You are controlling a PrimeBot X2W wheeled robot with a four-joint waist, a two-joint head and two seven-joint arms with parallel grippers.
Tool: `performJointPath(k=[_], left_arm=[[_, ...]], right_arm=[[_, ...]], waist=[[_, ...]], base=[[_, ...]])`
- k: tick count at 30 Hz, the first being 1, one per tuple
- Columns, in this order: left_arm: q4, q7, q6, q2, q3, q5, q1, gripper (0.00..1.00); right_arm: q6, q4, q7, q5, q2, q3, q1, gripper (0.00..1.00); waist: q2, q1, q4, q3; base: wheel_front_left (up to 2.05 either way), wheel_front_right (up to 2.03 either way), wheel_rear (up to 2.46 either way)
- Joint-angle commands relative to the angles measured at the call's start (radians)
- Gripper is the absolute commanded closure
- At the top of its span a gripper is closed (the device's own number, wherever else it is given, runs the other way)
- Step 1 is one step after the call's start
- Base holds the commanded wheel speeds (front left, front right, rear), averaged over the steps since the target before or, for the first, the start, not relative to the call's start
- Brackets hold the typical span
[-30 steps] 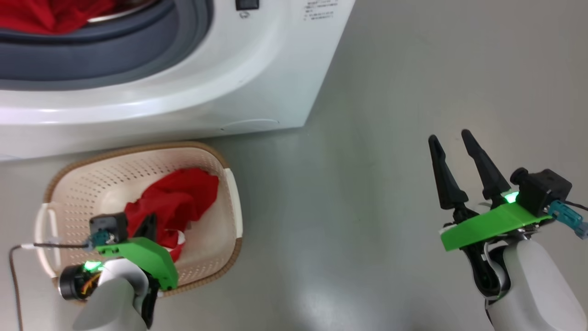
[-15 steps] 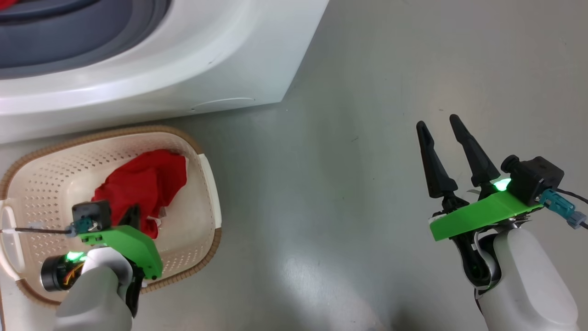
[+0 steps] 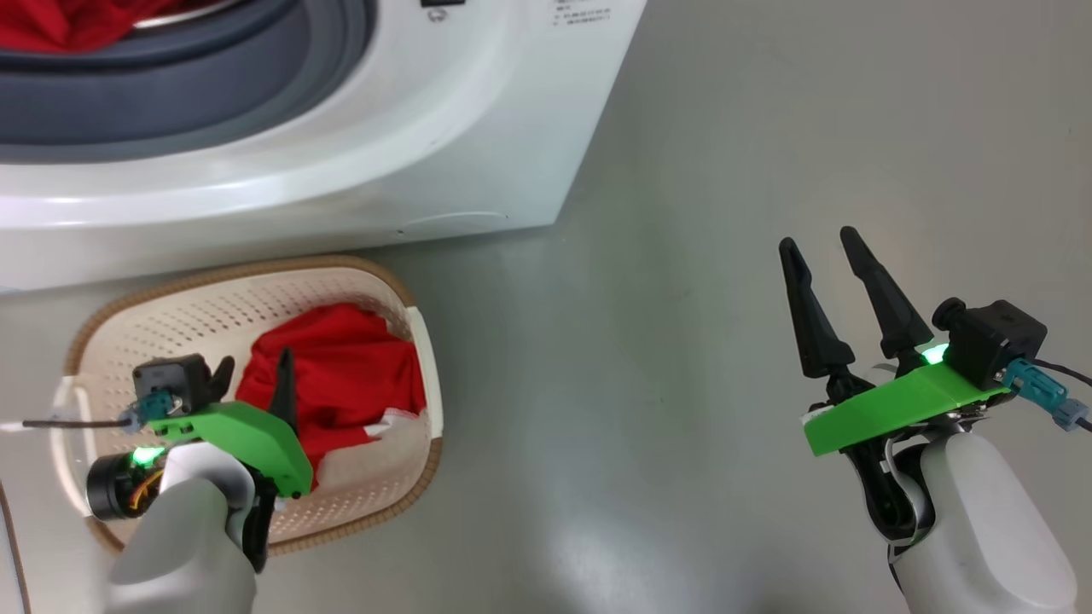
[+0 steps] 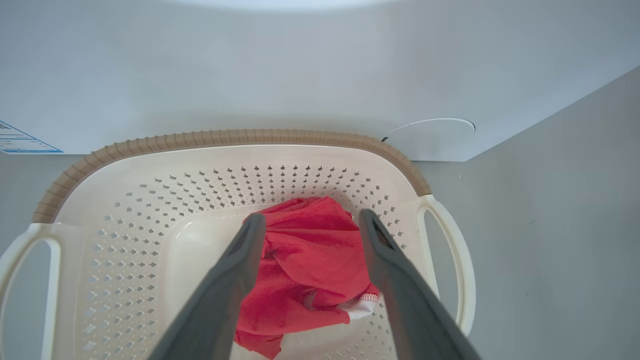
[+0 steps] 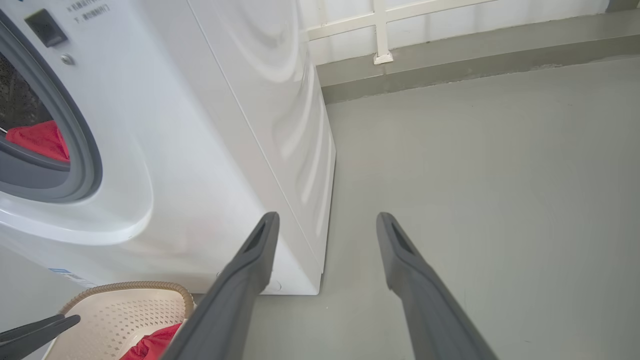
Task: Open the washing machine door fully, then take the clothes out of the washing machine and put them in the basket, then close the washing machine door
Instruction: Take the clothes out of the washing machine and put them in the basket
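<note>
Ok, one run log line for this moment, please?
left claw open over basket | red garment in basket | more clothes in washing machine | right claw open

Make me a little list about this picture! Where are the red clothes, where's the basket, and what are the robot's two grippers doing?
washing machine: white, round opening uncovered, grey gasket showing
clothes in drum: red fabric inside
clothes in basket: red heap with a white edge
basket: on the floor, close to the machine's front
left gripper: open, over the basket, fingers either side of the red heap
right gripper: open, holding nothing, above the floor
</note>
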Motion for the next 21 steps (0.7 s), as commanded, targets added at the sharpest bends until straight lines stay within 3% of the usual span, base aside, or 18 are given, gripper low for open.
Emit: performJointPath(k=[1,21], left_arm=[[-0.022,-0.013,-0.003,0.028,0.024,-0.011,0.034,0.00],[-0.406,-0.013,-0.003,0.014,0.114,0.049,0.205,0.00]], right_arm=[[0.002,-0.017,-0.012,-0.012,-0.006,0.016,0.032,0.00],[0.002,0.021,-0.012,-0.013,-0.058,0.030,0.089,0.00]], waist=[[0.0000,0.0000,0.021,-0.030],[0.0000,0.0000,0.098,-0.204]], base=[[0.00,0.00,0.00],[0.00,0.00,0.00]])
